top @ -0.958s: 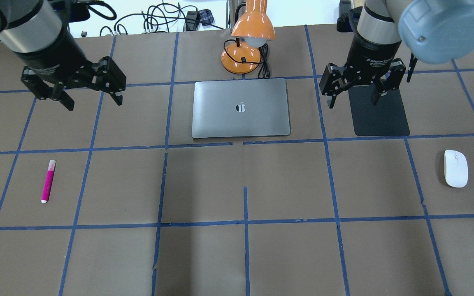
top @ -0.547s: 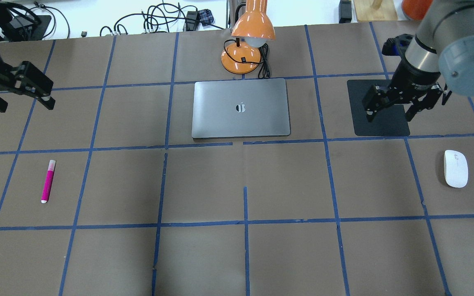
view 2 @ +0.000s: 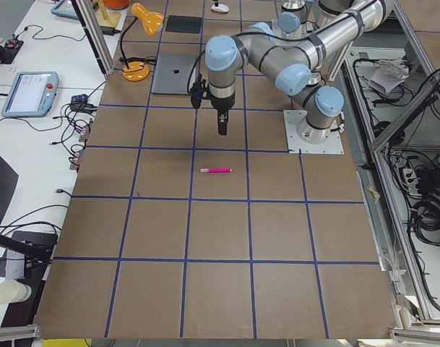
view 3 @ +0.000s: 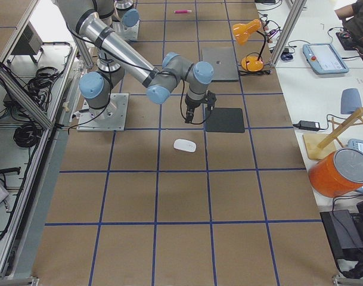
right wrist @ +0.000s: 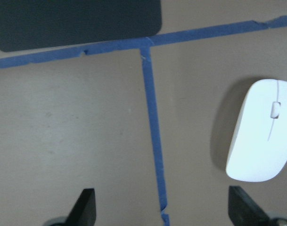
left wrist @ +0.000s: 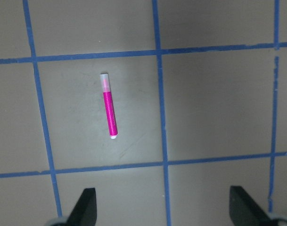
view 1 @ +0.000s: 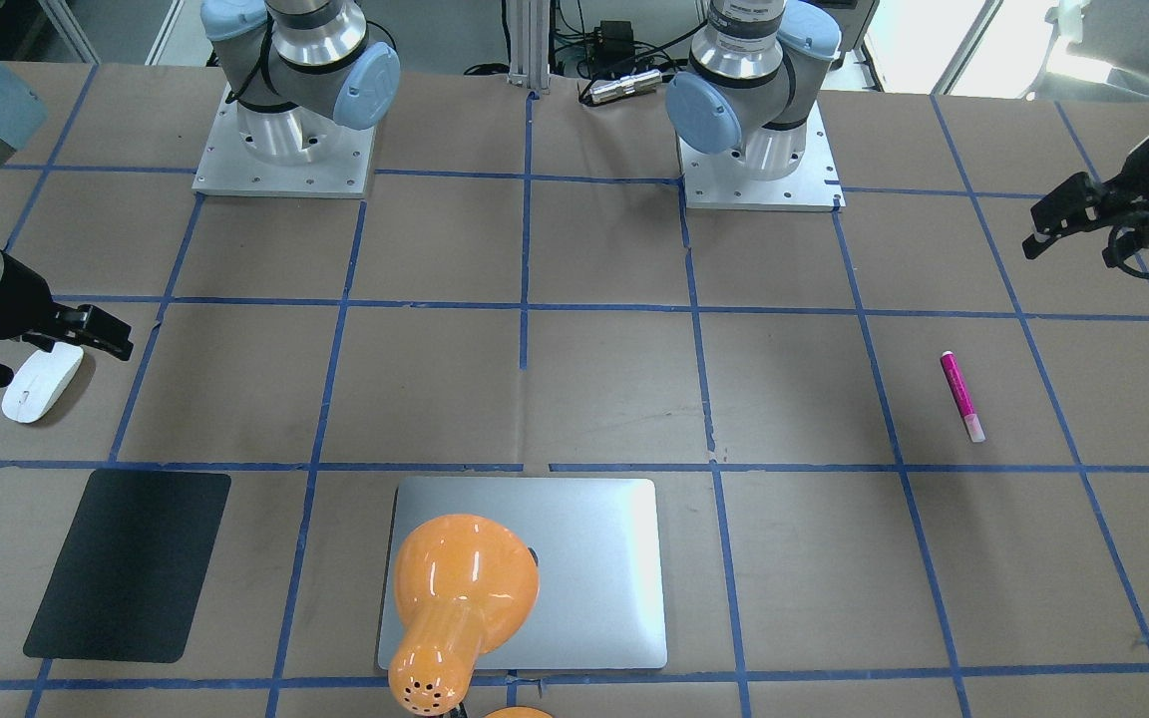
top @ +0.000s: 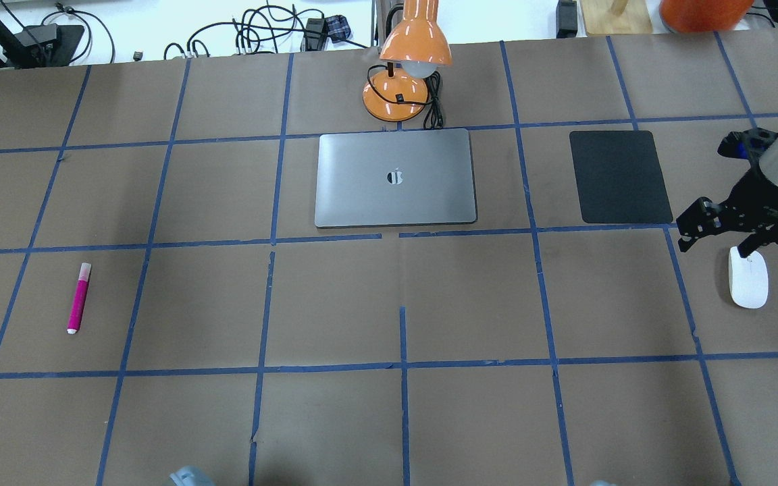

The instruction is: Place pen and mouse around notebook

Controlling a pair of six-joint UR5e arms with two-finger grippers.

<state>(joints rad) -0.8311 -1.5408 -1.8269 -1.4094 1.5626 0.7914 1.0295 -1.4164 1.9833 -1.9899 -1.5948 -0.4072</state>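
The magenta pen (top: 79, 298) lies flat on the table's left side, and the left wrist view shows the pen (left wrist: 109, 105) well ahead of the fingers. My left gripper (left wrist: 164, 209) hovers high, open and empty; only one finger shows at the overhead view's left edge. The white mouse (top: 748, 280) rests at the far right. My right gripper (top: 713, 244) hangs open over the mouse's far end. In its wrist view the mouse (right wrist: 261, 136) sits off toward the right finger, untouched. The silver notebook (top: 396, 177) lies closed at the centre back.
A black mat (top: 620, 177) lies right of the notebook, just beyond the right gripper. An orange desk lamp (top: 406, 67) with its cable stands behind the notebook. Blue tape lines grid the brown table. Cables lie past the far edge.
Both arms swung outward and nearer. The left gripper left the back left for the overhead view's left edge. The right gripper moved off the black mat to the mouse.
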